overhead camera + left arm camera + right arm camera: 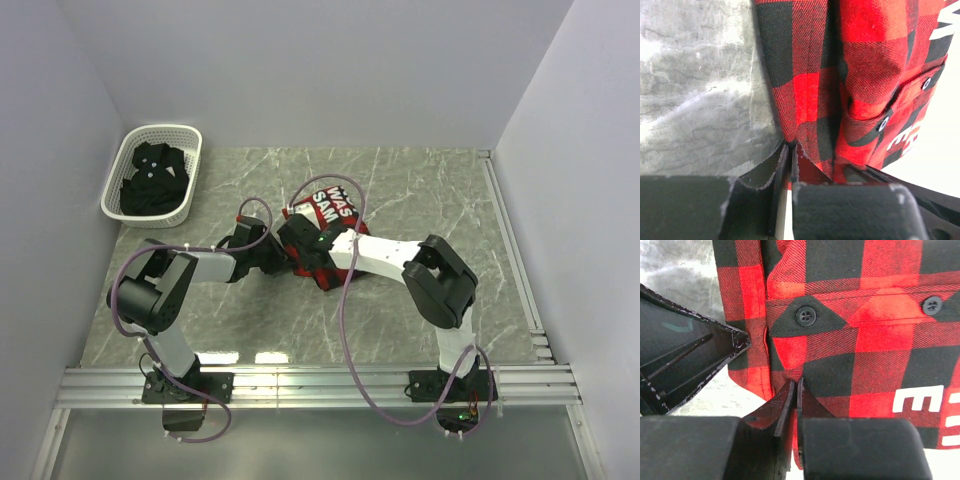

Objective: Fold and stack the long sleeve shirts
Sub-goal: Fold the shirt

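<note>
The black shirt [150, 182] is seen bundled inside the basket [160, 128]. Right of the basket, on the tabletop [430, 190], the flannel shirt [335, 205] is pinched at an edge by the left gripper [790, 150], jaws apparently closed on cloth, and by the right gripper [795, 386] likewise. Soft, light fabric is expected to sag; hems are best taken.

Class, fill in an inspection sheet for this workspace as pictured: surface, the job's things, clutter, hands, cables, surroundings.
Surface: grey marbled table with pale veins.
Job's things: flannel shirt bunched mid-table, white lettering showing; black shirt heaped in the white lattice basket, far left.
Clutter: nothing seen.
Hands: left hand and right hand each pinched shut on the flannel shirt's edge.
Cables: purple cables loop loosely along both arms.
Surroundings: plain pale walls on three sides.
</note>
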Controlling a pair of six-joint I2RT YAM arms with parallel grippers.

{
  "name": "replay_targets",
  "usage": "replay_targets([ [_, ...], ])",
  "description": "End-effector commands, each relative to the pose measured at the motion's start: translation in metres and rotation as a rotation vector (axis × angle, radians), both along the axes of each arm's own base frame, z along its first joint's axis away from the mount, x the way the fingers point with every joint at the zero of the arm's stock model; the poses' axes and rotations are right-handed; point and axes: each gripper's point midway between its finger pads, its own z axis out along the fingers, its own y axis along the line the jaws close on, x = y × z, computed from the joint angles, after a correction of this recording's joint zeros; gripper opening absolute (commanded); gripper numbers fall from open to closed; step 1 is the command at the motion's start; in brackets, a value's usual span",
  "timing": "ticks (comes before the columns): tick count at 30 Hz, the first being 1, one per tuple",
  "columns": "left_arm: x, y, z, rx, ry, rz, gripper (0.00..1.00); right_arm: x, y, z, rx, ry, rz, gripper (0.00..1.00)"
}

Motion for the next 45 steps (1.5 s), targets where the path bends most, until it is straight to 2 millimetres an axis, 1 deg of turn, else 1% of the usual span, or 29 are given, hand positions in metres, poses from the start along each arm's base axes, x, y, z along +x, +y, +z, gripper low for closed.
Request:
replay_targets([
  [1,-0.010,-0.001,-0.006,0.012,0.025,-0.008,0.10,0.012,0.017,0.010,0.103,-0.016,-0.033,0.13],
  [3,-0.010,-0.001,-0.006,0.010,0.027,-0.008,0.12,0.014,0.017,0.010,0.109,-0.014,-0.042,0.20],
  [4,-0.011,-0.001,-0.005,0.006,0.030,-0.004,0.15,0.015,0.016,0.010,0.111,-0.012,-0.047,0.27],
  [6,-0.009,0.000,-0.002,0.005,0.020,0.006,0.20,0.014,0.014,0.011,0.119,-0.006,-0.049,0.33],
  [10,-0.009,0.004,0.006,0.008,0.003,0.030,0.38,0.011,0.016,0.032,0.193,-0.039,-0.024,0.46],
  [11,-0.008,0.005,0.008,0.011,-0.004,0.037,0.40,0.010,0.015,0.051,0.231,-0.067,-0.021,0.48],
  [12,-0.006,0.008,0.013,0.015,-0.017,0.049,0.42,0.008,0.011,0.053,0.240,-0.068,-0.017,0.49],
  [13,-0.006,0.009,0.016,0.016,-0.025,0.055,0.46,0.008,0.012,0.072,0.288,-0.097,-0.012,0.52],
  [15,-0.003,0.011,0.028,0.011,-0.049,0.065,0.51,0.008,0.001,0.076,0.316,-0.095,-0.030,0.53],
  [16,-0.002,0.013,0.031,0.016,-0.054,0.071,0.57,0.007,0.001,0.090,0.375,-0.102,-0.018,0.53],
  [18,0.000,0.019,0.041,0.027,-0.077,0.085,0.66,0.007,-0.008,0.099,0.455,-0.093,-0.021,0.54],
  [20,0.005,0.028,0.047,0.040,-0.088,0.108,0.70,0.006,-0.013,0.103,0.514,-0.087,-0.015,0.54],
  [21,0.009,0.031,0.056,0.036,-0.106,0.118,0.72,0.006,-0.025,0.093,0.531,-0.065,-0.041,0.54],
  [22,0.009,0.034,0.058,0.044,-0.108,0.119,0.74,0.002,-0.017,0.105,0.619,-0.052,0.007,0.55],
  [23,0.013,0.039,0.063,0.046,-0.119,0.132,0.74,0.000,-0.017,0.106,0.672,-0.027,-0.001,0.55],
  [24,0.019,0.038,0.075,0.041,-0.147,0.133,0.74,-0.008,-0.020,0.093,0.706,0.023,0.008,0.55],
  [25,0.022,0.037,0.081,0.048,-0.163,0.123,0.74,0.003,-0.024,0.100,0.782,0.010,0.005,0.55],
  [26,0.025,0.034,0.088,0.042,-0.171,0.109,0.74,-0.008,-0.018,0.102,0.856,0.074,0.062,0.55],
  [27,0.033,0.029,0.102,0.024,-0.200,0.100,0.73,-0.016,-0.021,0.090,0.905,0.136,0.038,0.55],
  [28,0.036,0.023,0.110,0.009,-0.212,0.085,0.70,-0.008,-0.021,0.096,0.967,0.116,0.057,0.54],
  [30,0.044,0.006,0.125,-0.029,-0.230,0.043,0.68,-0.021,-0.018,0.088,1.034,0.190,0.081,0.54],
  [34,0.054,-0.029,0.134,-0.079,-0.235,-0.032,0.57,-0.024,-0.009,0.076,1.113,0.248,0.097,0.52],
  [38,0.066,-0.048,0.121,-0.110,-0.214,-0.055,0.45,-0.026,-0.006,0.062,1.169,0.337,0.069,0.51],
  [39,0.072,-0.050,0.110,-0.101,-0.198,-0.054,0.43,-0.027,-0.005,0.058,1.170,0.351,0.064,0.51],
  [40,0.077,-0.051,0.103,-0.088,-0.197,-0.053,0.40,-0.028,-0.004,0.046,1.158,0.390,0.049,0.51],
  [41,0.081,-0.050,0.084,-0.067,-0.166,-0.051,0.38,-0.029,-0.003,0.042,1.159,0.413,0.035,0.51],
  [42,0.087,-0.050,0.079,-0.059,-0.164,-0.047,0.35,-0.033,-0.004,0.026,1.138,0.465,0.002,0.51],
  [43,0.091,-0.049,0.073,-0.057,-0.164,-0.044,0.35,-0.037,-0.004,0.019,1.125,0.510,-0.011,0.51],
  [45,0.101,-0.040,0.051,-0.040,-0.133,-0.021,0.31,-0.043,-0.005,0.005,1.107,0.576,-0.042,0.51],
])
